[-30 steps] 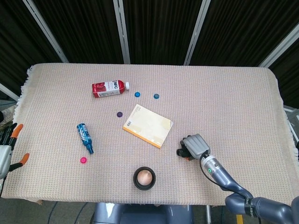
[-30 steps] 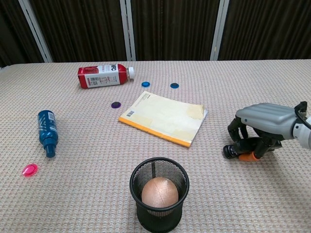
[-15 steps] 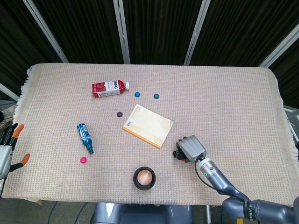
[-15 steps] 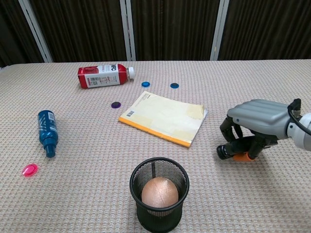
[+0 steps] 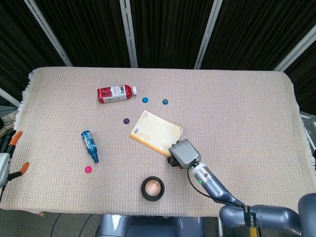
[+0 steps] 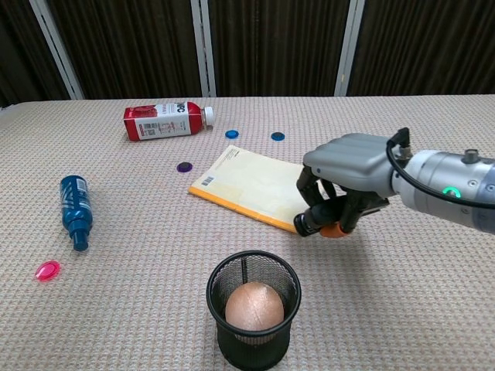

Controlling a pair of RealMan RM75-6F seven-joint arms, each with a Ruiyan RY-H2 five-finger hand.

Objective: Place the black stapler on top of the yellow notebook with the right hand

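My right hand (image 6: 348,174) (image 5: 183,152) grips the black stapler (image 6: 325,222), whose black body shows under the curled fingers. It hangs lifted off the cloth, at the near right corner of the yellow notebook (image 6: 257,185) (image 5: 155,132). The notebook lies flat near the table's middle, cream cover up, orange edge toward me. In the head view the hand covers most of the stapler (image 5: 171,160). At the far left edge of the head view, beside the table, sits my left hand (image 5: 6,160), with its fingers spread open and empty.
A black mesh cup (image 6: 253,308) holding a round ball stands near the front edge. A red bottle (image 6: 164,120) lies at the back left, a blue bottle (image 6: 75,202) at the left. Small coloured discs (image 6: 184,166) dot the cloth around the notebook.
My right hand has carried the stapler left, from the open cloth at the right to the notebook's near right corner. The left hand has stayed put.
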